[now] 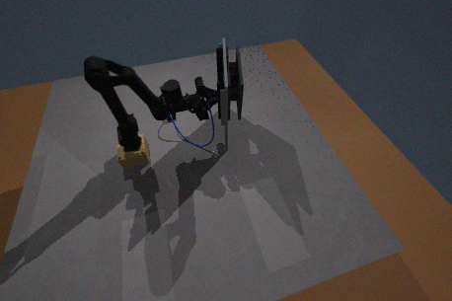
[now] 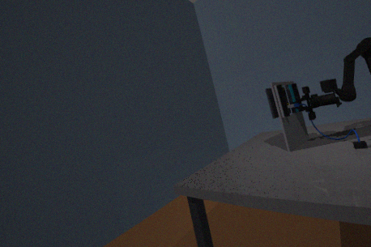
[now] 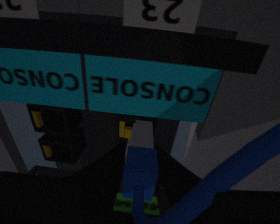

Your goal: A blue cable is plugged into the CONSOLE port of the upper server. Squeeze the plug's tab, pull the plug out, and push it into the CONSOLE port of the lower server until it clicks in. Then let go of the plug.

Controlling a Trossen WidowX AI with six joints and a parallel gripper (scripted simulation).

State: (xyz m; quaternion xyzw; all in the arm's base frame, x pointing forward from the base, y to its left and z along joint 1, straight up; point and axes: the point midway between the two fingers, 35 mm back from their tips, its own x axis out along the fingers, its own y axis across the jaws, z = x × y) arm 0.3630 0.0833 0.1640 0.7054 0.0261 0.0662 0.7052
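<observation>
My gripper [image 1: 213, 98] [image 2: 303, 106] is shut on the blue plug [image 3: 141, 172], in front of the upright rack panel [image 1: 224, 107] [image 2: 296, 130]. The plug's grey tip [image 3: 143, 134] points at the dark port opening under the full CONSOLE label [image 3: 151, 88]. Gold contacts [image 3: 125, 129] show just left of the tip. I cannot tell how deep the tip sits, nor which server this label belongs to. The blue cable [image 1: 199, 145] [image 2: 332, 138] [image 3: 251, 149] hangs in a loop below the gripper.
A second CONSOLE label [image 3: 36, 77] is left in the wrist view, above two stacked dark ports [image 3: 61, 148]. A tag reading 23 [image 3: 162, 11] is at the top. A small dark block [image 2: 360, 145] stands on the table [image 2: 259, 171] at the cable's far end.
</observation>
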